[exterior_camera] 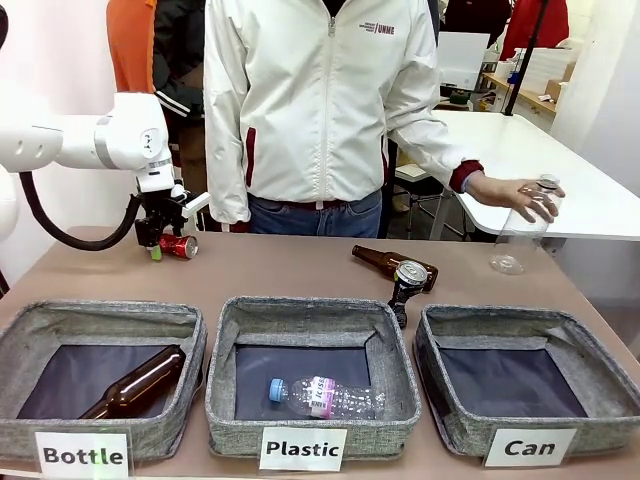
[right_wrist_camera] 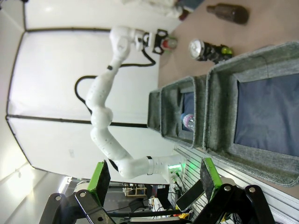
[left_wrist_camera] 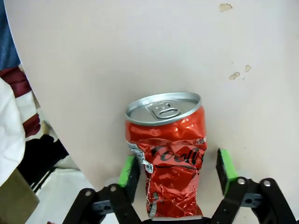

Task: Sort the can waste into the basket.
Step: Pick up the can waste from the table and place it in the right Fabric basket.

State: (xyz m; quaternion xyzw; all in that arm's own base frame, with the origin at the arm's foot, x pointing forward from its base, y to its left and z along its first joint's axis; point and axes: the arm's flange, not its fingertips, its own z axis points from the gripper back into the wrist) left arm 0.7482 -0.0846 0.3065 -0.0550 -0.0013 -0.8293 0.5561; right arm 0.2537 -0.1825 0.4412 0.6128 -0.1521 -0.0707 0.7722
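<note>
Robot's left hand (exterior_camera: 160, 243) at a crushed red can (left_wrist_camera: 166, 140), far left on a brown worktop (exterior_camera: 300, 270).
The hand's green pads (left_wrist_camera: 128, 170) straddle the can, one touching its side and the other just clear of it, so the grip is not closed. Right of centre, a dark can with a silver top (exterior_camera: 409, 275) lies beside a brown bottle (exterior_camera: 385, 260). The grey basket labelled "Can" (exterior_camera: 500, 320) sits near right. Far right, a person's hand (exterior_camera: 515, 190) grips a clear bottle (exterior_camera: 520, 240). The right hand (right_wrist_camera: 153, 176) is wide open and holds nothing.
</note>
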